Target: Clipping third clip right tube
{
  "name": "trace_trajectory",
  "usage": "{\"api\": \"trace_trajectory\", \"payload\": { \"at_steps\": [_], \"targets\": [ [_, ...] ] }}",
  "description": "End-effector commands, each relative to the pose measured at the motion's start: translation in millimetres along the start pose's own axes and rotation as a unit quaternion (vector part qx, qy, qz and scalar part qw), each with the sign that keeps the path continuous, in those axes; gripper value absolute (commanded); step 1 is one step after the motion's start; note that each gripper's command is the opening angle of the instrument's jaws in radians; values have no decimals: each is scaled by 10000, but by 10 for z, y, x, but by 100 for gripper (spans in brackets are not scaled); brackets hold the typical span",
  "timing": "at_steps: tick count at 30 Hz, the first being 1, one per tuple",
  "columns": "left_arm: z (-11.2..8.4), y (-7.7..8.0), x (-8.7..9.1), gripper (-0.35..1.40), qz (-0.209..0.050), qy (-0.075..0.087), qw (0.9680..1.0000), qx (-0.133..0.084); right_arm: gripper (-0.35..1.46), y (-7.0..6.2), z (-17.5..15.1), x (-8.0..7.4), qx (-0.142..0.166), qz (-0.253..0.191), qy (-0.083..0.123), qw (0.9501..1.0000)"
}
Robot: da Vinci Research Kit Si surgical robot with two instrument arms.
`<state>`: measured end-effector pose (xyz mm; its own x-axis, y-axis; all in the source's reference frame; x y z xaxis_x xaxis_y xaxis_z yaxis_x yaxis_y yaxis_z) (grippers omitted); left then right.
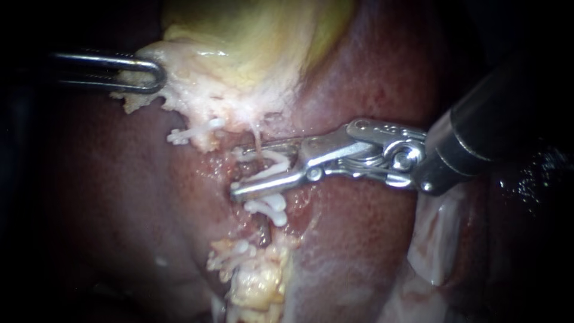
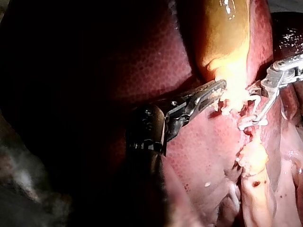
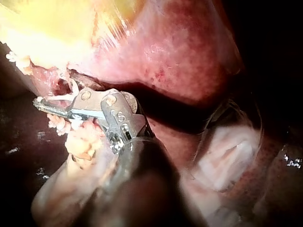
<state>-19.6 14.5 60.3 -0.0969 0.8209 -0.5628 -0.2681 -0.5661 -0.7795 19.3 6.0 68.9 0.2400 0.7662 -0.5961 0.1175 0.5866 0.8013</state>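
Observation:
My right instrument [image 1: 254, 170] comes in from the right. Its two metal jaws stand apart astride a thin pale tube [image 1: 258, 139] that hangs from the gallbladder's neck. A white clip [image 1: 269, 170] sits between the jaws and touches both. Just below it, two white clips [image 1: 269, 207] sit on the same tube. My left instrument [image 1: 156, 75], at the upper left, is shut on the pale tissue of the gallbladder's neck [image 1: 197, 84]. In the left wrist view its jaws [image 2: 215, 92] bite that same tissue. The right wrist view shows the clip-carrying jaws [image 3: 45, 105] standing open.
The yellow gallbladder [image 1: 251, 36] lies above, with dark red liver [image 1: 371, 78] around it. Another white clip [image 1: 194, 133] sits on a stump to the left. A yellowish fatty lump [image 1: 257, 281] lies below the clips. Pale membrane [image 1: 436, 239] lies under the right shaft.

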Motion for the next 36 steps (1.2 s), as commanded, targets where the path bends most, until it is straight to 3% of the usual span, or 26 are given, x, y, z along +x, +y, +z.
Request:
{"api": "trace_trajectory", "payload": {
  "at_steps": [1,6,12,18,24,27,29,36],
  "targets": [
    [0,0,0,-35,3,1,10000,-3,48,-1,0,0,51,70,32,10000],
    [0,0,0,-35,3,-4,10000,-18,48,-8,-2,5,348,213,252,9988],
    [0,0,0,-35,3,-4,10000,-19,45,-25,-2,20,649,312,434,9965],
    [-1,-1,0,-35,4,-5,10000,-21,38,-32,-4,30,723,450,447,9954],
    [-1,-1,0,-35,4,-5,10000,-22,12,-31,-12,32,612,526,504,9955],
    [-1,-1,0,-35,4,-5,10000,-22,-10,-31,-14,32,608,794,505,9937],
    [0,-1,0,-35,4,-5,10000,-22,-35,-31,-15,32,613,882,502,9929],
    [0,-1,-1,-35,7,-4,10000,-17,-35,-31,-20,29,517,1060,550,9915]
  ]
}}
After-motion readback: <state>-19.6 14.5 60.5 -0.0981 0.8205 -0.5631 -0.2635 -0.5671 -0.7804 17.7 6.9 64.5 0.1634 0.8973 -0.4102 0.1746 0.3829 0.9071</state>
